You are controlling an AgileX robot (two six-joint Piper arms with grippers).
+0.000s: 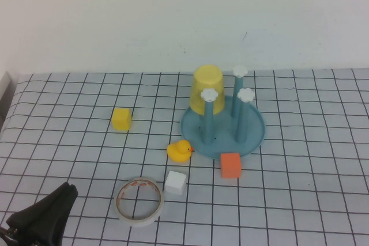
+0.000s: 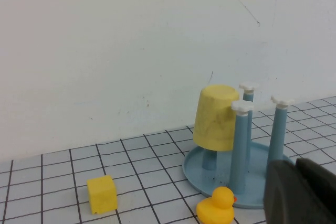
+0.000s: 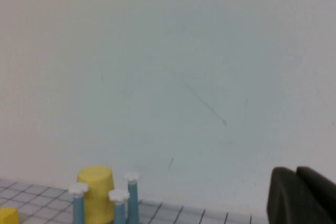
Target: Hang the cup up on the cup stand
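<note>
The yellow cup [image 1: 207,89] sits upside down over the far-left peg of the blue cup stand [image 1: 253,136], its closed bottom uppermost and its rim clear of the round dish base; the left wrist view shows the same cup [image 2: 217,117] hanging above the dish with a bare length of peg under it; three more pegs with white flower-shaped caps stand free, one just in front of the cup and two to its right; the stand rests on the grid-lined desk [image 1: 323,200], right of centre and toward the far wall. A yellow cube [image 1: 121,118] lies well to the left of the stand; a yellow rubber duck [image 1: 179,151] sits just off the dish's near-left edge; an orange block [image 1: 230,165] touches or nearly touches the dish's near edge; a white cube [image 1: 175,182] lies nearer than the duck, just beside a roll of tape [image 1: 139,201] at its left. The left pincer [image 1: 43,216] is at the near-left corner of the desk, well apart from everything, and it is shut; the right pincer [image 3: 302,195] appears only as a dark shape at the edge of its own wrist view, raised above the desk and facing the wall, likewise shut.
</note>
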